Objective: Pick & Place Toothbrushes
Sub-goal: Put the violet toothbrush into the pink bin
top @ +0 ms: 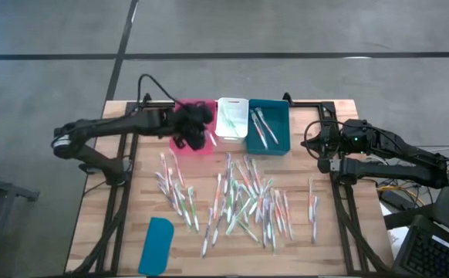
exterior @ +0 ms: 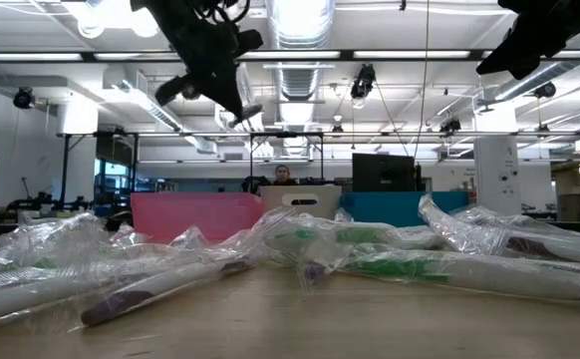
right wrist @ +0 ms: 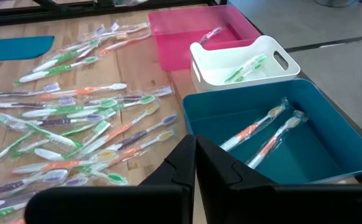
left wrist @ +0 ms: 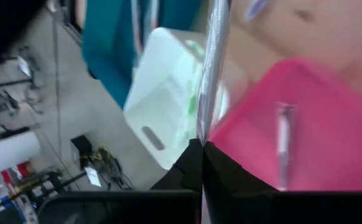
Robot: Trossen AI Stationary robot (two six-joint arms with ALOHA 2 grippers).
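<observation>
Left gripper (top: 196, 128) gripping wrapped toothbrush (left wrist: 209, 74) above pink bin (top: 197, 144), orange brushes (right wrist: 265, 134) in teal bin (right wrist: 330, 134)

the desk (top: 132, 255) is pale wood with a visible grain, matt. the toothbrushes (top: 240, 202) lie in clear, crinkled, glossy plastic wrappers. the pink bin (right wrist: 193, 34), white bin (right wrist: 243, 62) and teal bin (right wrist: 336, 134) look like smooth plastic with a slight sheen. the flat teal lid (top: 156, 245) looks smooth and matt.
</observation>
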